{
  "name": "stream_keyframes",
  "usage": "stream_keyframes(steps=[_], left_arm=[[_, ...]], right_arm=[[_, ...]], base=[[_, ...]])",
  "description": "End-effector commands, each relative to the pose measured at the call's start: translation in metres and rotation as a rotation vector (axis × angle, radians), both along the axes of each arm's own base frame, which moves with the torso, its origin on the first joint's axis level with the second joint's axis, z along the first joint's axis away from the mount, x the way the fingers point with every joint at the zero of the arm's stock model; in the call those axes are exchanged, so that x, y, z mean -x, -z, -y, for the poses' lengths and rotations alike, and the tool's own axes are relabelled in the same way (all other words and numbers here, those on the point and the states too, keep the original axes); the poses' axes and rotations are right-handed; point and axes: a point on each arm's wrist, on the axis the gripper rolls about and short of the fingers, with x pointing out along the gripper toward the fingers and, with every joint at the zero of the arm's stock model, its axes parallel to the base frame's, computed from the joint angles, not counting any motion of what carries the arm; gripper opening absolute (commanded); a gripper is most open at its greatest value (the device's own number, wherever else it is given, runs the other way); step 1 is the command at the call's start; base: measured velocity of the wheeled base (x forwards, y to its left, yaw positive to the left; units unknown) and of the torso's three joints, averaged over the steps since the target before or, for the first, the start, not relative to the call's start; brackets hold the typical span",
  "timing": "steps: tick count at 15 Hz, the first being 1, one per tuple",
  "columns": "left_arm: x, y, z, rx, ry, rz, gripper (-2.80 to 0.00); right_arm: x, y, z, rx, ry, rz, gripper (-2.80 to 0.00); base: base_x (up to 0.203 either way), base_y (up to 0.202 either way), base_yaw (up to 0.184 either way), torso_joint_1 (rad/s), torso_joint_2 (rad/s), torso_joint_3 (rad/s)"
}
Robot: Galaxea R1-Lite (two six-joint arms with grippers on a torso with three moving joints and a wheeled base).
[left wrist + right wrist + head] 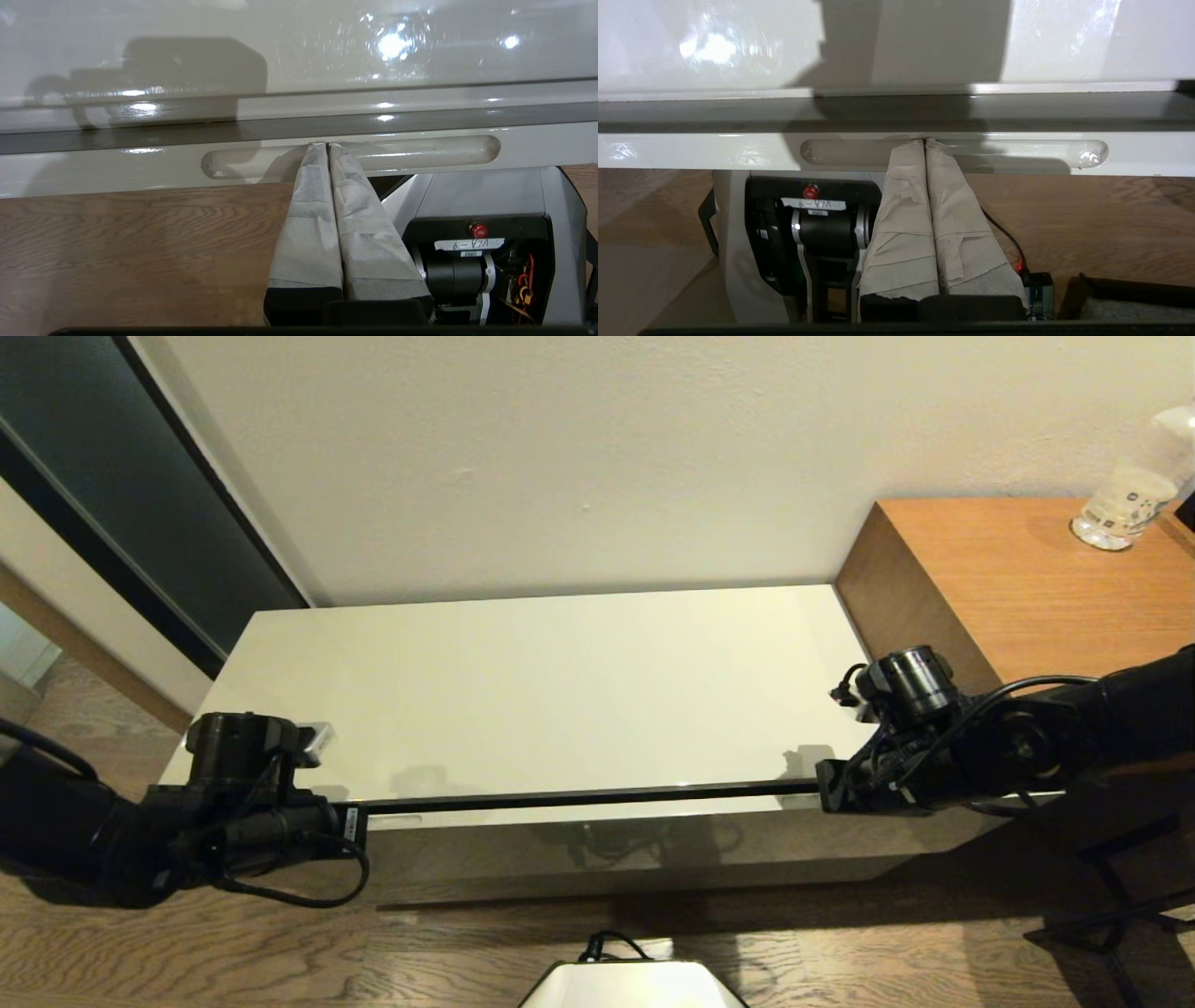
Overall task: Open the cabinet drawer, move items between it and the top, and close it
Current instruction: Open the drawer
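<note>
The cabinet's glossy cream top (560, 691) lies bare under the head view. Along its front edge runs a narrow dark gap, and below that the cream upper edge of the drawer (579, 814). My left gripper (327, 145) is shut, its taped fingertips pressed together inside the left oblong cut-out (420, 154). At the other end my right gripper (924, 140) is also shut, tips resting in the right cut-out (1017, 151). In the head view the left gripper (359, 821) and right gripper (822, 795) sit at the drawer's two ends. The drawer's inside is hidden.
A taller brown wood-grain desk (1027, 579) adjoins the cabinet's right end and carries a clear bottle (1125, 495). The wall runs behind, with a dark glass panel (112, 476) at far left. Wood floor and my base (635, 985) lie in front.
</note>
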Motion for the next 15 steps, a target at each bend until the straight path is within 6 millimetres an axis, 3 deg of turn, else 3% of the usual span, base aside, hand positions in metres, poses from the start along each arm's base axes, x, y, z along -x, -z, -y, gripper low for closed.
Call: stream_keyframes(steps=[1,15], left_arm=[[0.003,0.007,0.0,0.0,0.0,-0.032,-2.8],[0.03,0.01,0.004,0.001,0.019,-0.078,-2.8]], right_arm=[[0.005,0.002,0.0,0.004,-0.004,-0.017,-2.8],[0.033,-0.002,-0.003,-0.007,-0.014,-0.04,-2.8]], base=[[0.0,0.0,0.0,0.0,0.0,0.0],[0.0,0.0,0.0,0.0,0.0,0.0]])
